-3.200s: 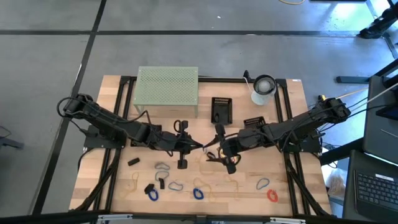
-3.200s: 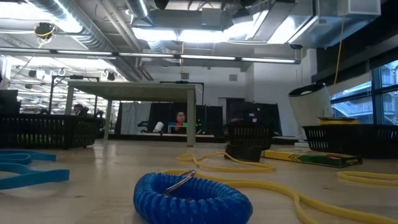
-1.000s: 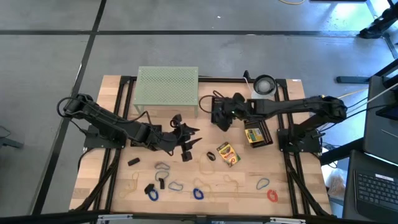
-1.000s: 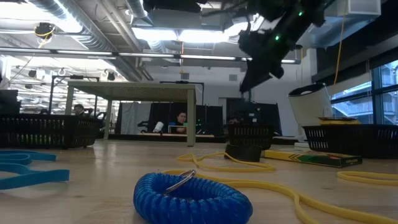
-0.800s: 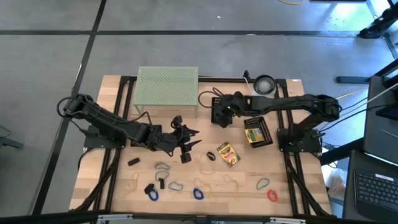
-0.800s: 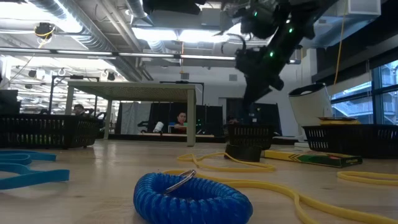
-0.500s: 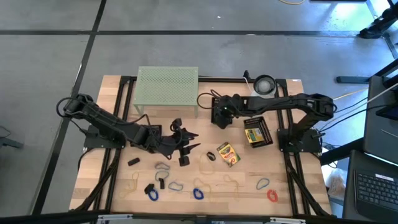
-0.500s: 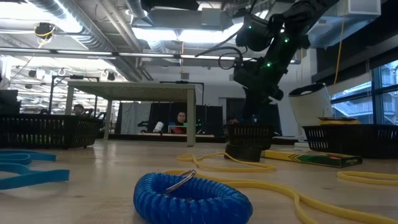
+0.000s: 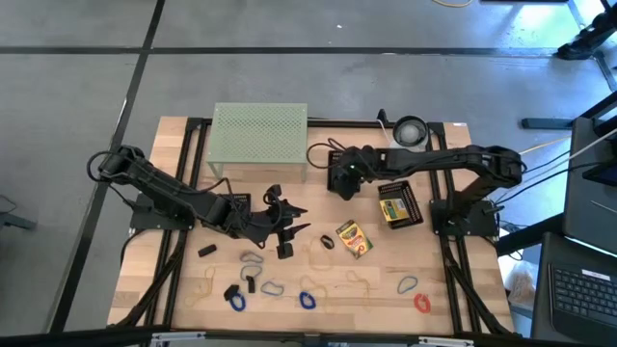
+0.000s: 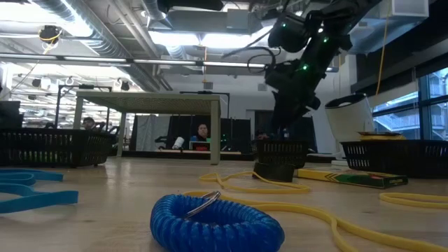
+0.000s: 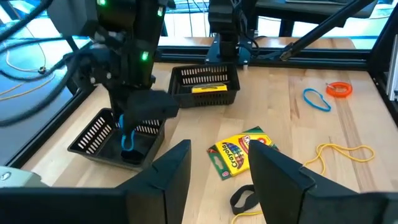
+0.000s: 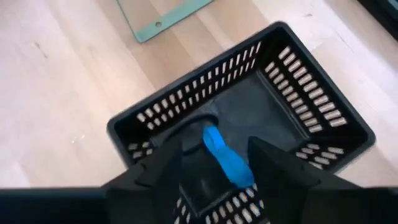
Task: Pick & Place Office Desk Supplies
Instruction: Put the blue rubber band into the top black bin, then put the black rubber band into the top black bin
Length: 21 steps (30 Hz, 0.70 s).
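Note:
My right gripper [image 12: 214, 165] stands open over the black basket [image 9: 343, 172] at the table's far middle, pointing steeply down. A blue loop clip [image 12: 221, 155] shows between its fingers, inside the basket [image 12: 186, 99]. In the left wrist view the clip [image 11: 127, 140] hangs just below that gripper [image 11: 134, 121]. My left gripper [image 9: 297, 220] is open above the table's middle and holds nothing. Beyond its fingers [image 11: 217, 168] a yellow-green crayon box [image 11: 239, 152] lies flat on the wood. A second crayon box [image 9: 393, 206] lies in another black basket [image 9: 410, 198]. My right gripper has the blue loop clip [image 12: 211, 140] between its open fingers, which come from above into the basket. Whether a finger touches the clip I cannot tell.
A pale-green mesh stand [image 9: 258, 135] and a white roll [image 9: 409, 133] stand at the far edge. Blue [image 9: 308, 301], red [image 9: 422, 303] and grey [image 9: 253, 258] loop clips, small black clips [image 9: 206, 251] and tan rubber bands [image 9: 355, 281] lie along the near half.
My right gripper has gone toward the table's far side and sunk until it is over the black basket, tipping more steeply down.

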### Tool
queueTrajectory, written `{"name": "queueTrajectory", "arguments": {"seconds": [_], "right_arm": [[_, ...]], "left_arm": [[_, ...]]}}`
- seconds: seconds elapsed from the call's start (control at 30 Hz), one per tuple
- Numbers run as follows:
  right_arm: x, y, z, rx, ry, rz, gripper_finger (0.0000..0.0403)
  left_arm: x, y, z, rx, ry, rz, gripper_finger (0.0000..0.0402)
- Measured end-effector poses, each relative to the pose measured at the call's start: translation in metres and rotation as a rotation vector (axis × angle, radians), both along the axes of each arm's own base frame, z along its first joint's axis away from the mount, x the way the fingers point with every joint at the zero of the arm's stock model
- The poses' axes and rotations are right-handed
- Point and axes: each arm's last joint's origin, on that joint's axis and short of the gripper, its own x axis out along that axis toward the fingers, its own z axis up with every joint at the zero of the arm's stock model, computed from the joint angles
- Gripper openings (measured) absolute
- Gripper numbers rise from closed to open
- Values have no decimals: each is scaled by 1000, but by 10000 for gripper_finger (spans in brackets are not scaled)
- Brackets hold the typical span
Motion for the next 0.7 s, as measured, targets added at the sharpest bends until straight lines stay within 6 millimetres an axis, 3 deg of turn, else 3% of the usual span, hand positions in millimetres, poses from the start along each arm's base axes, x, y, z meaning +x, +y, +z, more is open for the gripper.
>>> {"name": "queueTrajectory", "arguments": {"seconds": [0.17, 0.4, 0.53, 0.7], "right_arm": [[-11, 4, 20, 39, -46, 30, 218], [-23, 22, 44, 178, -142, 81, 221], [-22, 40, 47, 251, -156, 154, 216], [-20, 78, 44, 279, -130, 281, 207]], "left_arm": [[-1, 0, -2, 8, 22, 1, 155], [-2, 1, -4, 15, 41, 1, 155], [-4, 2, -15, 32, 78, -12, 155], [-1, 7, -32, 8, 128, 9, 163]]}}
